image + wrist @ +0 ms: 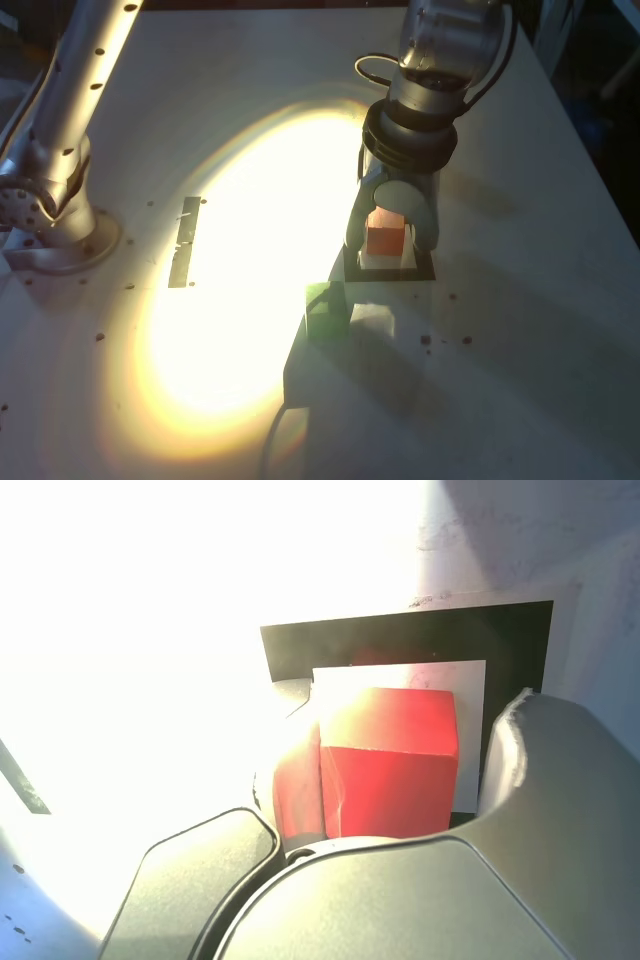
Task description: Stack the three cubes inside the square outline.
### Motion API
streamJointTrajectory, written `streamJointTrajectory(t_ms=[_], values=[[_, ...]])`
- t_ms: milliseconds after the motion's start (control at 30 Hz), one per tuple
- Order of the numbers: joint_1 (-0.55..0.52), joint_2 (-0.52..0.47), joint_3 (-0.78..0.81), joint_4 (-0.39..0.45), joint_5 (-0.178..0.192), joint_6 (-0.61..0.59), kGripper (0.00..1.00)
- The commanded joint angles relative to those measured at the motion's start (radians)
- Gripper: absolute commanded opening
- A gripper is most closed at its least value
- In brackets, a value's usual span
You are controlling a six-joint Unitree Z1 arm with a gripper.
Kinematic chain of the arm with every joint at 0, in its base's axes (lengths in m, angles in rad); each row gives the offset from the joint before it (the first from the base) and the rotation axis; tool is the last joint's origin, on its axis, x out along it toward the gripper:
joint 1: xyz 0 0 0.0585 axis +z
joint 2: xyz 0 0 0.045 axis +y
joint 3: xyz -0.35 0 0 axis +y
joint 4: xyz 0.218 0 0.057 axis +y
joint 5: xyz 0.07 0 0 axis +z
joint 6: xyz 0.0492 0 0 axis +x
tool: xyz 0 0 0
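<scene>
While a harsh pool of light washes across the white table (520, 200), the red cube (384, 232) sits between the two fingers of the gripper (392, 228), directly over the square outline (424, 270), whose black tape frame and white centre show beneath it in the wrist view. One finger lies against the cube's side there, the other stands just clear, so the jaws look slightly spread around the block rather than clamped on it; whether the cube already rests on the white centre cannot be told for certain. The green cube (324, 306) waits on the table just outside the outline, toward the exterior view's left. A pale shape (372, 322) beside it is only a patch of light on the table, and the yellow cube is out of sight. By this reading, one cube is placed or nearly so, and two remain to be stacked.
</scene>
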Motion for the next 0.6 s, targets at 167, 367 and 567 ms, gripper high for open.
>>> streamJointTrajectory(t_ms=[167,367,567], values=[[0.001,-0.072,0.002,0.025,0.004,-0.004,0.99],[0.02,-0.144,-0.049,0.117,0.076,0.003,0.99],[0.139,-0.156,-0.152,0.215,0.14,0.081,0.99]])
